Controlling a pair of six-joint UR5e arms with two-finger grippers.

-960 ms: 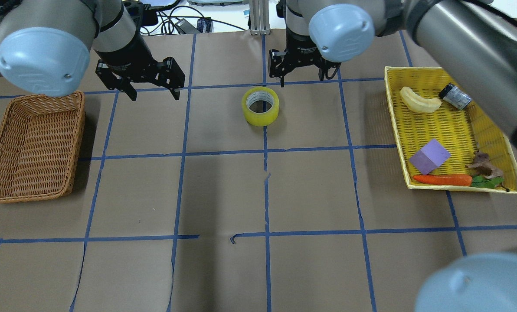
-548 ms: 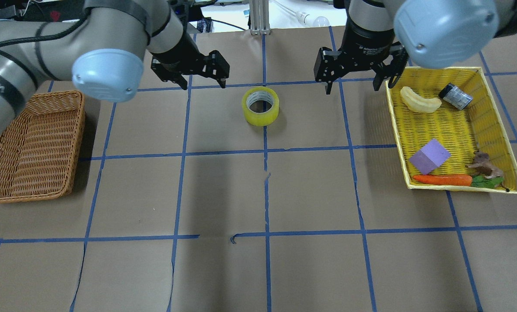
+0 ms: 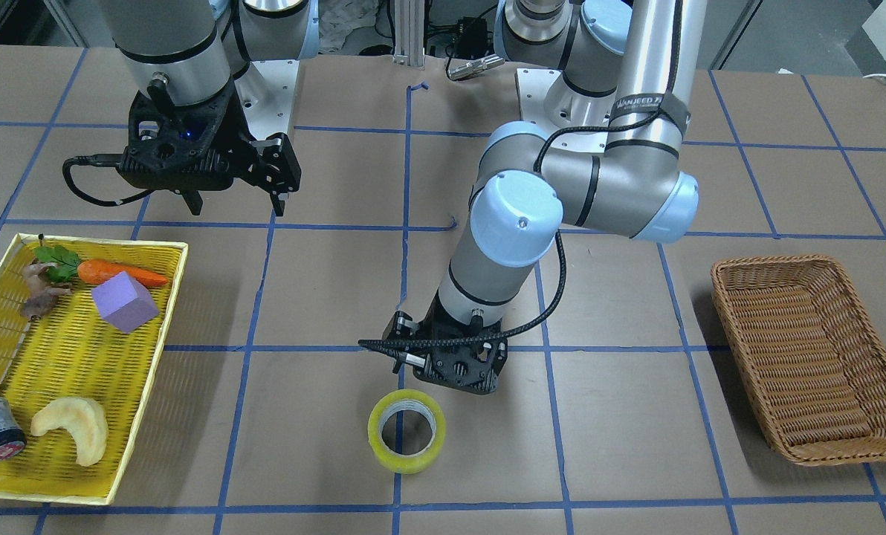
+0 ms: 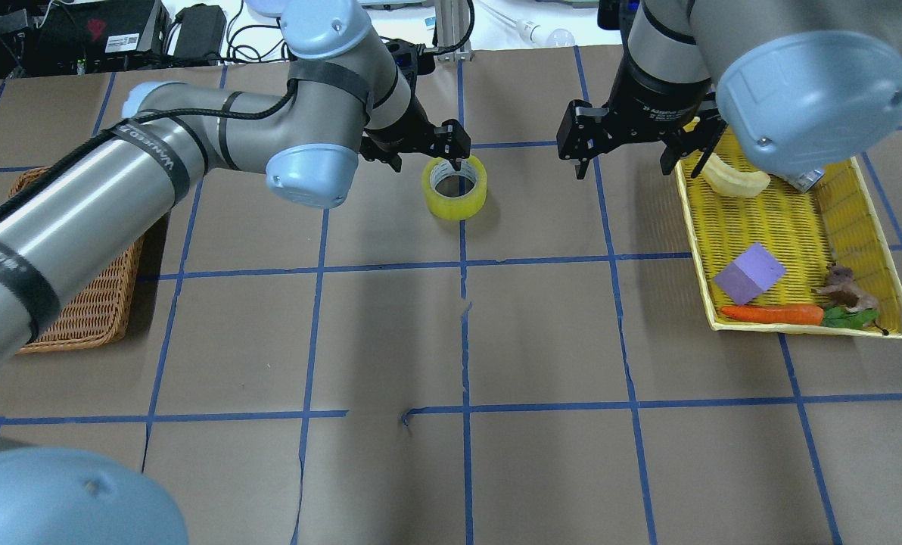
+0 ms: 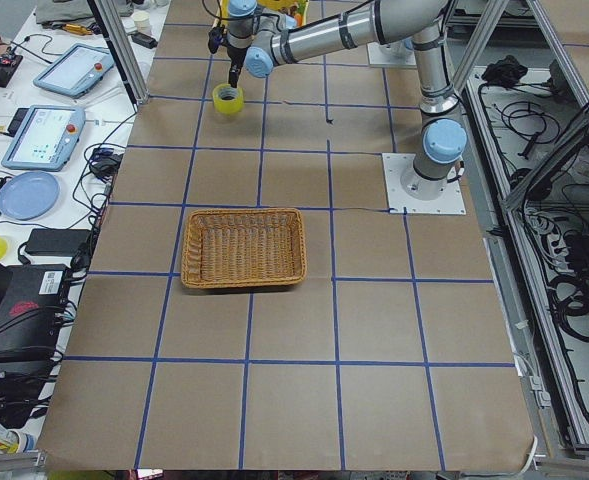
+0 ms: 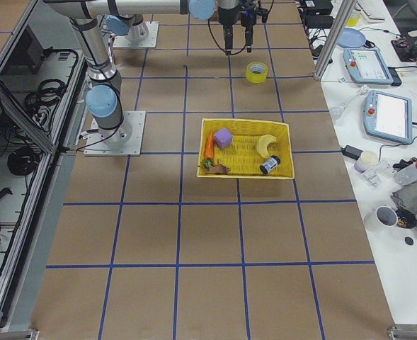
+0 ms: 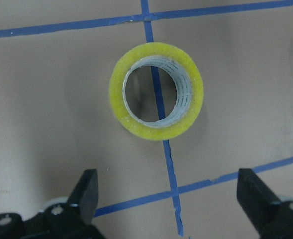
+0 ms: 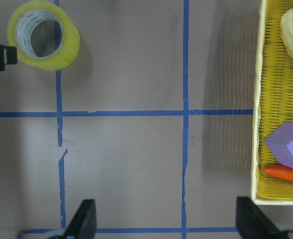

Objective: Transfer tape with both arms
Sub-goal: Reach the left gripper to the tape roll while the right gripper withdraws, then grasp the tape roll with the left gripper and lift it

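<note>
The yellow tape (image 4: 454, 187) lies flat on the brown table, on a blue grid line, its pale core up. My left gripper (image 4: 427, 157) is open and empty, well above the table on the tape's near side. In the left wrist view the tape (image 7: 156, 97) lies ahead of the open gripper (image 7: 171, 199). My right gripper (image 4: 622, 163) is open and empty, between the tape and the yellow tray. The right wrist view shows the tape (image 8: 43, 35) at top left, with one left fingertip beside it.
A wicker basket (image 4: 80, 303) stands at the left, partly under my left arm. The yellow tray (image 4: 788, 227) at the right holds a pale peeled banana, a purple block (image 4: 750, 272), a carrot (image 4: 772, 314) and a toy figure (image 4: 844, 291).
My left gripper has swung right from near the basket to the tape's near side. My right gripper has moved right, away from the tape towards the tray. The tape has not moved.
</note>
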